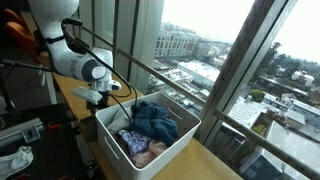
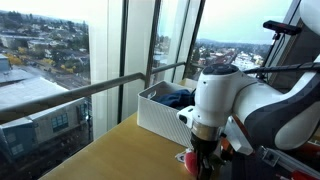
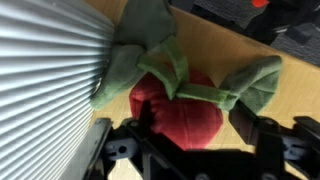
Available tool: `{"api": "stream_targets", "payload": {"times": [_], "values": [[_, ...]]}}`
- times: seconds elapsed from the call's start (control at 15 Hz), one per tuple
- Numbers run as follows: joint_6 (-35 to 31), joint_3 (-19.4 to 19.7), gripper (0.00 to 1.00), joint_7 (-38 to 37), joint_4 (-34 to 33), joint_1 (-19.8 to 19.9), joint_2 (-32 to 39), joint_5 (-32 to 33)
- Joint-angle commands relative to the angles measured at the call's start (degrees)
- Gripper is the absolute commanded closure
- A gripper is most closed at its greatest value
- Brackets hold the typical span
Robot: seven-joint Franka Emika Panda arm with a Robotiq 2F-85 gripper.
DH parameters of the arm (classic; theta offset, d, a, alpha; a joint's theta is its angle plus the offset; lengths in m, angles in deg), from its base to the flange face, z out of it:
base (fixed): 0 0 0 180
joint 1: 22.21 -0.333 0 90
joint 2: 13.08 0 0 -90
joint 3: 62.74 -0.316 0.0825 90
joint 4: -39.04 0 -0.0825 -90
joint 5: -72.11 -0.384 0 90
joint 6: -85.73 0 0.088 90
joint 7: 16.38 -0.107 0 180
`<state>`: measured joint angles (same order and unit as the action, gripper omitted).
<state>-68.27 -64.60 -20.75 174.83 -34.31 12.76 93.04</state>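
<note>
In the wrist view a red plush toy [image 3: 185,118] with green cloth leaves [image 3: 150,45] lies on the wooden table [image 3: 270,100], right beside the white slatted basket [image 3: 40,80]. My gripper [image 3: 196,112] is down over it, one finger closing in on each side of the red body. In the second exterior view the gripper [image 1: 97,97] [image 2: 203,160] is low at the table next to the basket [image 1: 172,140] [image 2: 155,115], and a bit of the red toy [image 2: 187,158] shows by the fingers.
The basket holds a blue cloth [image 1: 155,118] and pinkish laundry [image 1: 140,147]. Large windows with a metal rail [image 2: 90,88] run along the table's far side. Dark equipment [image 1: 20,130] sits on the table behind the arm.
</note>
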Motion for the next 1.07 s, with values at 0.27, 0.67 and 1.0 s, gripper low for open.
{"api": "stream_targets", "payload": {"times": [0.27,0.67,1.0], "values": [[-0.4,0.0,0.8,1.0,-1.3,-0.9,-1.7,-0.6],[2.3,-1.6,0.97,1.3,-1.6,-1.5,-10.0,-0.6],[6.4,-1.2,0.96,2.3,-1.9,0.7,-21.1,0.7]]}}
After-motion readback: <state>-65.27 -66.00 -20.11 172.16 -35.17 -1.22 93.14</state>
